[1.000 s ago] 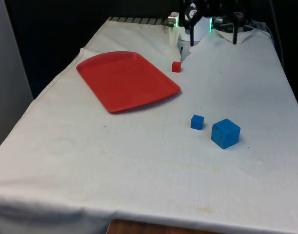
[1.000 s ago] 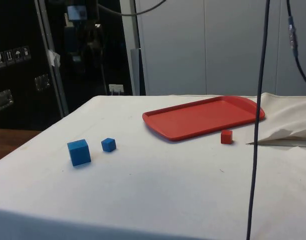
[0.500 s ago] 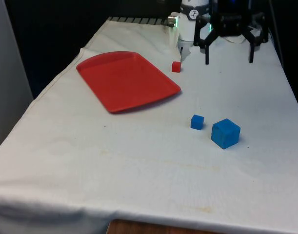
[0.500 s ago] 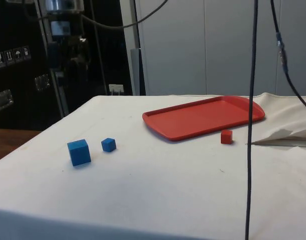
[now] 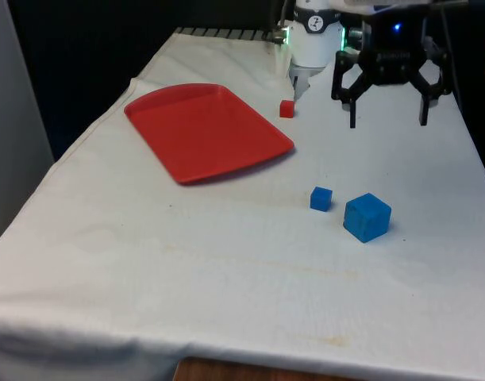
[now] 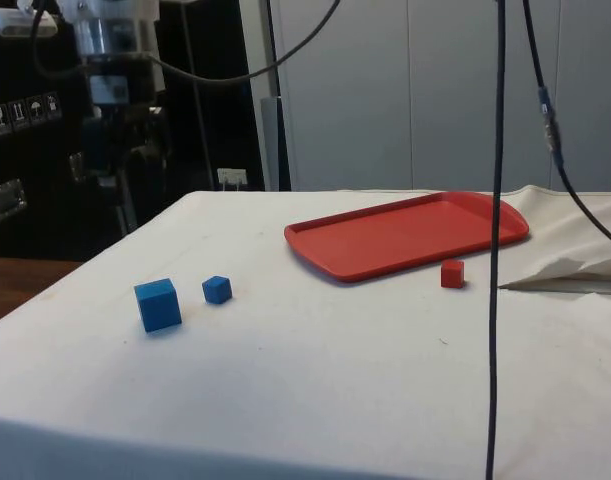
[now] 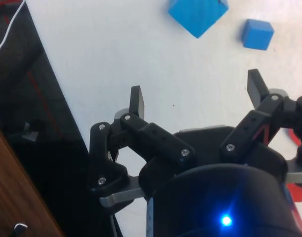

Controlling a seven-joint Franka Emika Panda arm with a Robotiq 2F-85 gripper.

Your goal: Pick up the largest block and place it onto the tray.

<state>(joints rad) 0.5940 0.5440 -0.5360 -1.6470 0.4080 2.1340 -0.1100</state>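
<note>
We see the gripper (image 5: 388, 121) hanging above the cloth with its fingers (image 7: 136, 101) spread wide, holding nothing. In the front view the large blue block (image 5: 367, 217) lies on the table at about six o'clock from it, well apart, the small blue block (image 5: 321, 198) just beside. The red tray (image 5: 204, 130) sits at nine o'clock.

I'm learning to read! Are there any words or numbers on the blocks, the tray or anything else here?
Big blue block: no text.
Small blue block: no text.
Red block: no text.
Tray: no text.
Dark cabinet, side view: small white sticker signs, picture symbols rather than words, too small to read.
Nothing else can be read.
</note>
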